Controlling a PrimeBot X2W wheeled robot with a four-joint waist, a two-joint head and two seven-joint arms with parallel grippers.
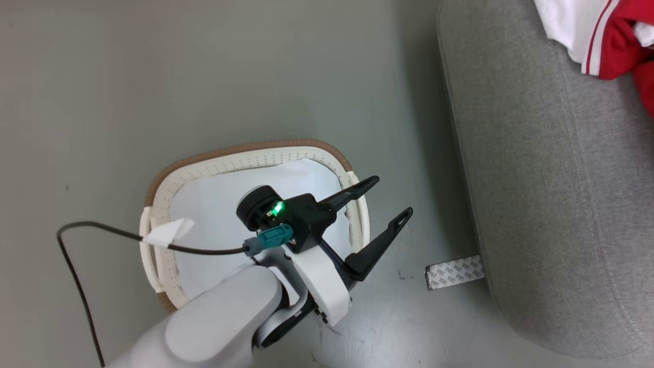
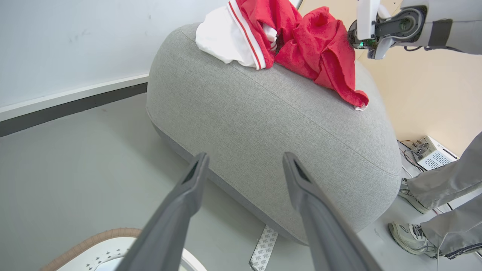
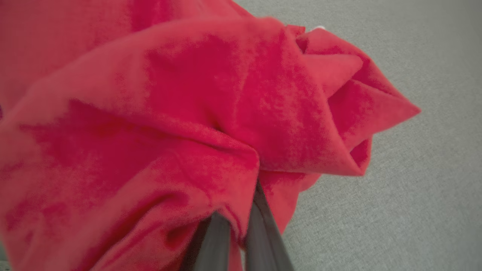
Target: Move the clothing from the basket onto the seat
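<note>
1. Grey fabric covers the seat [image 1: 552,179] at the right of the head view, and the red and white clothing [image 1: 613,36] lies on it in the top right corner. The basket [image 1: 245,151] stands on the floor to the left of the seat, with a pale liner cloth [image 1: 214,204] inside. The left pincer [image 1: 392,195] hangs over the right rim of the basket, its two fingers spread wide and holding nothing. A strip of tape [image 1: 454,272] lies on the floor at the foot of the seat.
2. In the left wrist view the spread fingers point toward the seat. The clothing lies in a heap on its top, and the right arm [image 2: 406,22] reaches to this heap. A person's legs [image 2: 444,184] stand beside the seat.
3. In the right wrist view the right pincer [image 3: 241,226] is pressed together and pinches a fold of the red clothing, just over the grey seat.
</note>
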